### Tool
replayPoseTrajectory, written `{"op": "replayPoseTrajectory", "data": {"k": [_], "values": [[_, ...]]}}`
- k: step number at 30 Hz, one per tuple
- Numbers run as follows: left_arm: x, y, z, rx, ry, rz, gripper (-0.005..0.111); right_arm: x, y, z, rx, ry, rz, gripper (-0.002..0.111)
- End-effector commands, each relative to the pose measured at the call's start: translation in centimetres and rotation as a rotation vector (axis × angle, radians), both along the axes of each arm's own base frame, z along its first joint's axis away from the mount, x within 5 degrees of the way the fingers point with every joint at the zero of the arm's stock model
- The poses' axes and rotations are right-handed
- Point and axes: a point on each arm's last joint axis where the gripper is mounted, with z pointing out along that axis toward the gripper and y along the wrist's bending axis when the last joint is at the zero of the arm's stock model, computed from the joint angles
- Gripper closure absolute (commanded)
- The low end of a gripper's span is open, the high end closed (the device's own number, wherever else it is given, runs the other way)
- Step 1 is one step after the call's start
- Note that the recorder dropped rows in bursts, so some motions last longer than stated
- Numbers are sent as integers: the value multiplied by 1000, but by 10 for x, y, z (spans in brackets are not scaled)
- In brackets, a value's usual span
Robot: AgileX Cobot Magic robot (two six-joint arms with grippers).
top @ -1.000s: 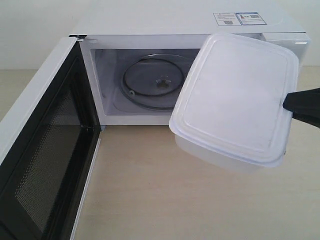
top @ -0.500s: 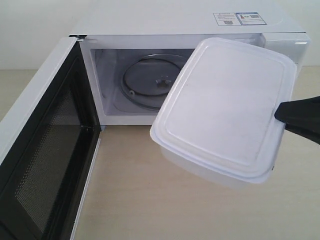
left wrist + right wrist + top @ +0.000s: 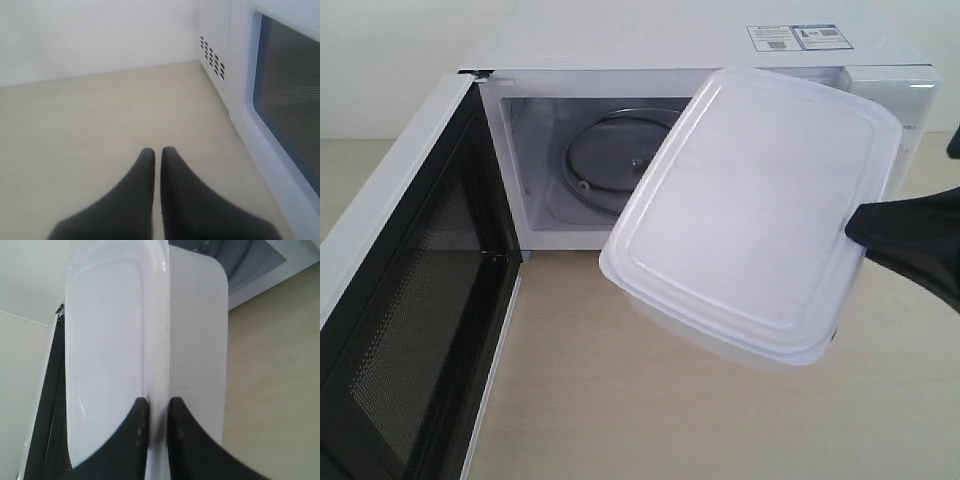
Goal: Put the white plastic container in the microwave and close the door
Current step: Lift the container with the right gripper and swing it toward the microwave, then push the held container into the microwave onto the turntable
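The right tool (image 3: pixel 155 407) pinched only the rim at one long side of the white plastic container (image 3: pixel 750 215). The box hung tilted above the surface (image 3: pixel 620 400), just in front of the mouth of the microwave (image 3: pixel 620 40). On so thin a hold it could probably pivot or slip, or its lid could pull off. Its far corner might also catch the opening's frame. The door (image 3: pixel 410 290) stood wide open, and the left tool (image 3: pixel 156 152), clenched on nothing, hovered near its outer face.
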Motion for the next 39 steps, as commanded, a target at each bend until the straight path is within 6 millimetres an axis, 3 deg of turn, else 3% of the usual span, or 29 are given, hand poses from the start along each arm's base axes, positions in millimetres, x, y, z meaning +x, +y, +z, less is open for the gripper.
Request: {"op": "replayPoseTrajectory", "data": {"k": [1,7,17,32,39], "values": [[0,0,2,-6,-8,2,102,-1,0,-22,65,-13,-53,109],[0,0,2,-6,-11,2,102,-2,-3,-63,22,74,-89,109],[0,0,2,-6,-11,2,102,-5,4,-77,126,31,-95,109],[0,0,2,-6,-11,2,102,22,31,-109,148,120,-100,109],[0,0,2,-6,-8,2,102,37,43,-111,230,92,-113,109]]}}
